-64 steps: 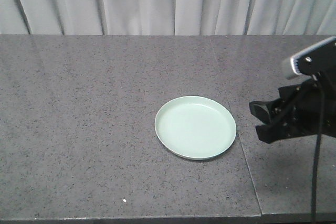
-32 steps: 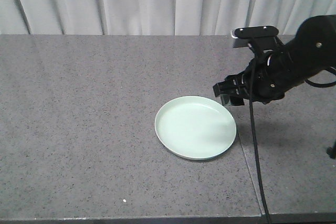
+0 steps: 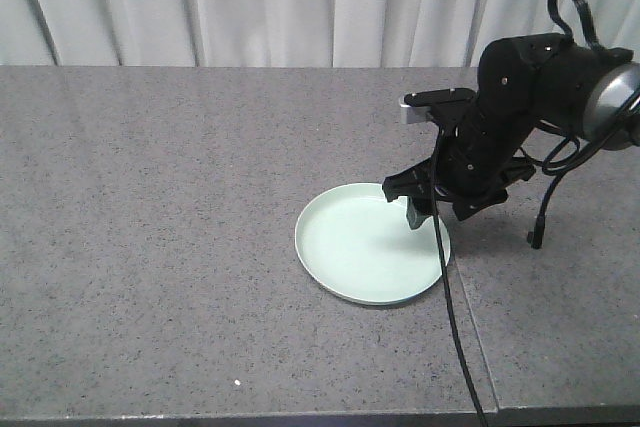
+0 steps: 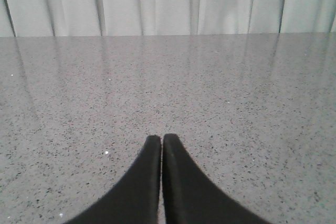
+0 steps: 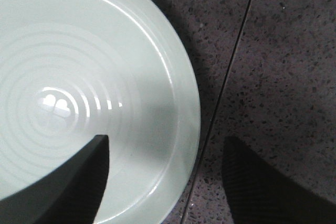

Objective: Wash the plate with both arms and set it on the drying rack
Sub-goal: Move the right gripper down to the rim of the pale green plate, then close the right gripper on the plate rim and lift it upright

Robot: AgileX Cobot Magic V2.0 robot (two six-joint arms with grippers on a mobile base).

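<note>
The pale mint-green plate [image 3: 365, 247] lies flat on the grey speckled counter, right of centre. The right arm [image 3: 510, 107] leans down over the plate's far right rim. My right gripper [image 3: 437, 211] is open and straddles that rim: in the right wrist view one of its fingers [image 5: 84, 182] hangs over the plate [image 5: 79, 77], the other over the counter outside it. Whether either touches the plate is unclear. My left gripper [image 4: 161, 138] is shut on nothing, low over bare counter, and shows only in its own wrist view. The drying rack is out of view.
A thin seam [image 3: 472, 307] runs through the counter just right of the plate. A black cable [image 3: 455, 347] hangs from the right arm across the plate's edge toward the counter's front edge. White curtains [image 3: 300, 7] close off the back.
The right arm swung in from the right edge of the view to the plate and tipped downward, so its open jaws now stand over the plate's right rim. The plate has not moved.
</note>
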